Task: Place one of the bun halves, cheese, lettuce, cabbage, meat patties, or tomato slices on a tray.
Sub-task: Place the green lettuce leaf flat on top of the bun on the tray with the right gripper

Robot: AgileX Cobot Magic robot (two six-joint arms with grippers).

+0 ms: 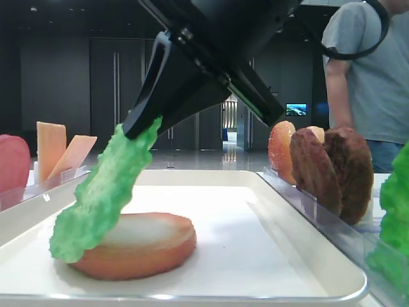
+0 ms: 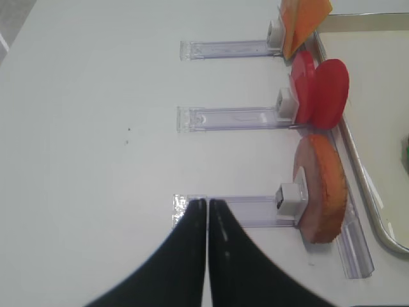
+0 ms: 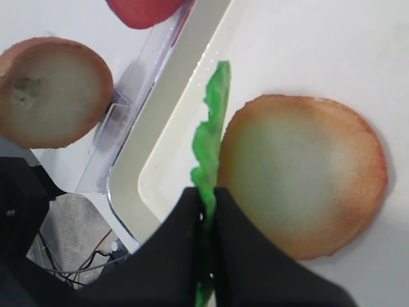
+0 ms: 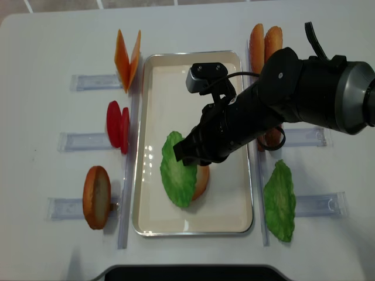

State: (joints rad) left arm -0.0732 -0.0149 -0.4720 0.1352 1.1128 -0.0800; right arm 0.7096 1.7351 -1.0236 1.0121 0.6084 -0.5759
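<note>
Just above the large white rectangular tray [image 4: 149, 146], the ruffled bright green lettuce leaf [image 4: 177, 170] hangs tilted from the right gripper [image 4: 186, 157], whose black jaws are pinched tight on its upper edge. The leaf's lower part drapes against the round tan bun half [image 1: 144, 246] lying flat, pale face up, on the tray's white liner. Left of the tray, clear plastic holders carry orange cheese slices [image 4: 127, 60], red tomato slices [image 4: 118, 126] and another bun half [image 4: 96, 196] standing on edge. Right of the tray stand dark brown meat patties [image 1: 332, 169] and a second green leaf [image 4: 279, 201]. The left gripper [image 2: 208, 214] hovers over the white table [image 2: 89, 128] left of the tray, jaws pressed together, holding nothing.
</note>
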